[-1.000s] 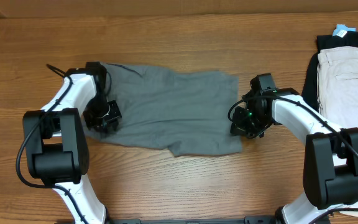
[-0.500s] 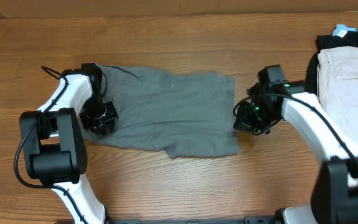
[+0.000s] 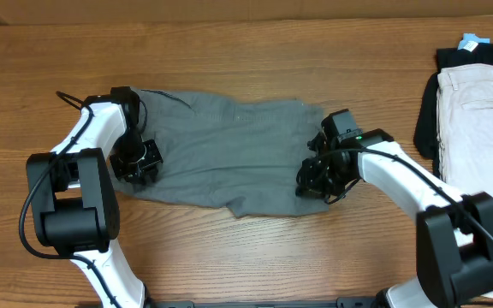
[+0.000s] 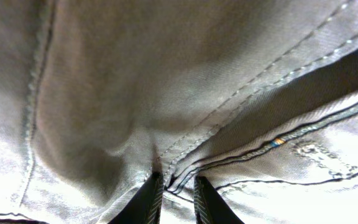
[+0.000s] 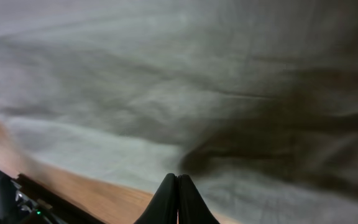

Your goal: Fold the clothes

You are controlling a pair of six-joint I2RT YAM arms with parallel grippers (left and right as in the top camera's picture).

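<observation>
Folds of shorts swallow left tool tips.

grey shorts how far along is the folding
One fold shows: the grey shorts lie folded in half, one leg over the other. In hand: the left gripper pinches a seam at one end, and the right gripper is shut but empty, over the other end. Left: every fold after the first.

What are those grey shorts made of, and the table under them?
The grey shorts look like matte woven cotton twill: fine diagonal ribs and rows of topstitching show up close. The table looks like wood or wood-look laminate, brown grain with a slight sheen; which one, I cannot tell.
</observation>
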